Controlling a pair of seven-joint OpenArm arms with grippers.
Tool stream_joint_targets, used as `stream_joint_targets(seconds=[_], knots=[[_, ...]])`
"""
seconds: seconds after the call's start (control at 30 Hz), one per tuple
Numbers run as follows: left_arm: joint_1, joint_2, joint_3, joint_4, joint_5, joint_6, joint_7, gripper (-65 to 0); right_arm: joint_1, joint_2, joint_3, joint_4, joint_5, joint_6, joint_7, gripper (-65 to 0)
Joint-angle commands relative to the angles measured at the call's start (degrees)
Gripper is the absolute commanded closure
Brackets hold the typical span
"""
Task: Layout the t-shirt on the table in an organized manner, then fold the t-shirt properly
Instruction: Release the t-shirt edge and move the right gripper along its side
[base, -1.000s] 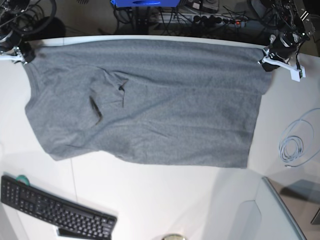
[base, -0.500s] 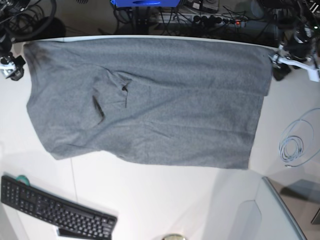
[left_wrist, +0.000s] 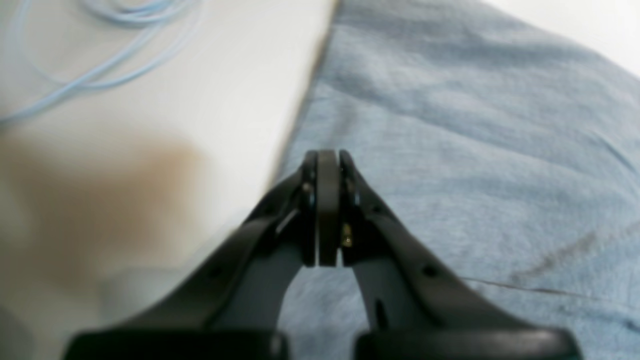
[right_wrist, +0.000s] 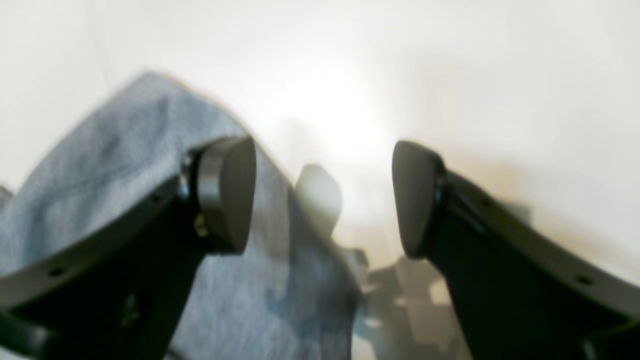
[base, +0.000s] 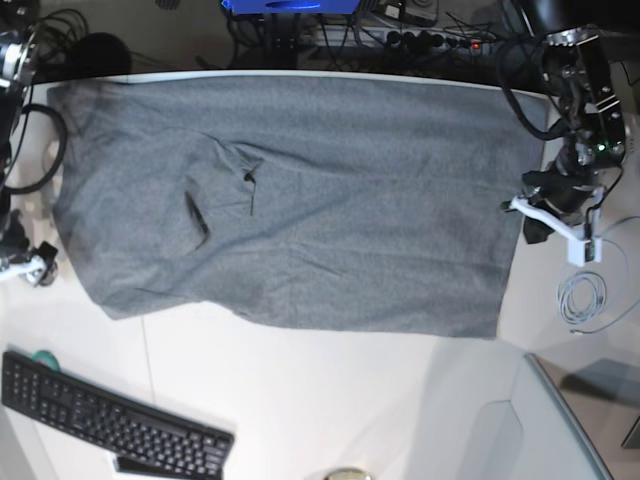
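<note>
The t-shirt (base: 300, 200) lies spread nearly flat across the far half of the tabletop (base: 330, 400), one small pucker left of its middle; the laying-out looks about done, and no fold is made yet. The left gripper (left_wrist: 327, 210), jaws clenched on nothing, hovers at the shirt's edge. The right gripper (right_wrist: 325, 200), jaws released, sits beside the opposite edge, blurred. No containers appear.

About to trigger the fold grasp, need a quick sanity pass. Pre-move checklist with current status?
1. t-shirt spread flat on the table: mostly ok, creases near the collar.
2. Left gripper ready to grasp: not ok, jaws shut, empty.
3. Right gripper ready: ok, jaws open, nothing between them.
4. Cable coil clear of the shirt: ok.
5. Keyboard clear of the shirt: ok.
</note>
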Motion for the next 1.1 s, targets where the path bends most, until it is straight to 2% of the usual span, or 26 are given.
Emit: stream_joint_targets(seconds=[0.0, 0.13, 0.3, 0.57, 0.67, 0.8, 0.93, 1.07], knots=[[-0.58, -0.36, -0.08, 0.45, 1.4, 0.27, -0.93, 0.0, 2.58, 1.63, -1.03, -1.36, 0.76, 0.86, 2.01, -40.7], [-0.58, -0.09, 0.19, -0.25, 3.68, 0.27, -0.93, 0.0, 6.62, 1.81, -5.08, -8.92, 0.41, 7.46, 5.52, -40.7], [-0.32, -0.27, -0.51, -1.84, 3.77, 0.27, -0.93, 0.0, 10.14, 1.72, -12.29, -17.18, 0.32, 7.72, 9.04, -40.7], [-0.23, -0.27, -0.51, -4.3, 3.77, 0.27, -1.11, 0.0, 10.31, 0.93, -18.26, -17.44, 0.41, 7.72, 9.66, -38.9], [-0.4, -0.27, -0.51, -4.3, 3.77, 0.27, -1.11, 0.0, 10.31, 0.75, -18.35, -17.53, 0.41, 7.72, 9.57, -27.0], [-0.58, -0.27, -0.51, -4.3, 3.77, 0.27, -1.11, 0.0, 10.31, 0.67, -18.26, -17.27, 0.41, 7.55, 9.57, -0.3], [-0.58, -0.27, -0.51, -4.3, 3.77, 0.27, -1.11, 0.0, 9.96, 0.84, -18.18, -14.46, 0.49, 7.72, 8.95, -0.3], [-0.58, -0.27, -0.51, -4.83, 3.86, 0.27, -1.11, 0.0, 4.86, 1.02, -17.82, -3.03, 0.85, 7.46, 3.5, 0.0]])
